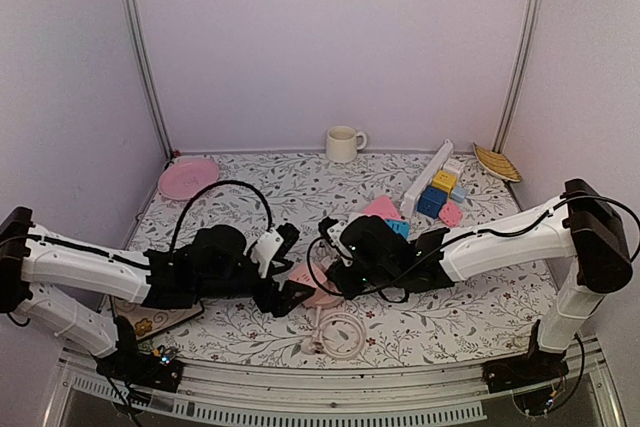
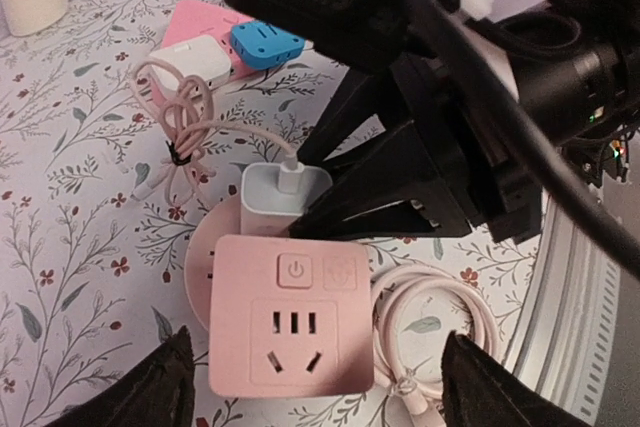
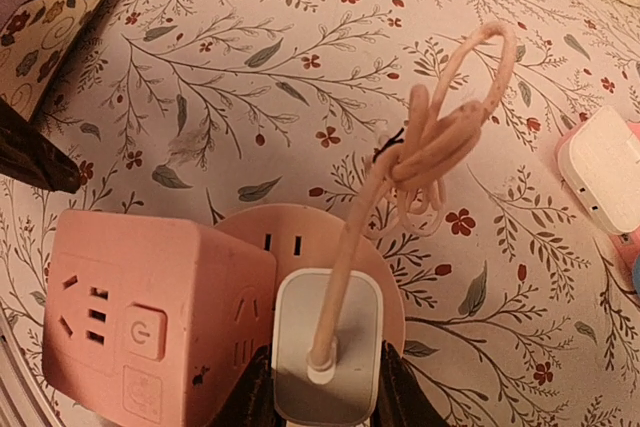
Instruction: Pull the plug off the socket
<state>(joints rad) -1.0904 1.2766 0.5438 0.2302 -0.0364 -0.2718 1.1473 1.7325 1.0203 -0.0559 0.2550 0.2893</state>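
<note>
From above, both arms lie low and stretched along the tabletop (image 1: pixel 250 179), forearms nearly level. Their wrists meet at the pink socket cube (image 1: pixel 312 285). The left tool (image 1: pixel 290 272) reaches the cube from its left, the right tool (image 1: pixel 338 265) from its right. A loose coil of pale cable (image 1: pixel 340 333) lies just near of the cube. Well beyond the cube stand a cream mug (image 1: pixel 345 144) and a pink plate (image 1: pixel 188 178).

From the left wrist, the cube (image 2: pixel 290 317) shows a smooth, matte plastic face with rounded corners, a power button and a five-slot outlet. It sits on a round pink base (image 2: pixel 198 269). The white plug (image 2: pixel 285 197) is a rounded block set against the cube's far face. Its long axis runs alongside the cube's face, and a pale cord (image 2: pixel 180 137) leaves its outer end for a tied bundle. The left tool (image 2: pixel 320 392) is released: its dark fingers (image 2: pixel 165 387) stand wide on either side of the cube, clear of it. The right tool's black fingers (image 2: pixel 380 187) come in from the cube's far right and close on the plug.

From the right wrist, the plug (image 3: pixel 325 347) sits against the cube's (image 3: pixel 150 317) right face, its cord socket facing the camera. The right tool (image 3: pixel 325 397) is clenched on the plug, one finger (image 3: pixel 395 397) on each long side. The cord (image 3: pixel 440 137) climbs away to its knot beyond the cube. The tabletop cloth (image 3: pixel 250 47) shows a leaf-and-berry print.
</note>
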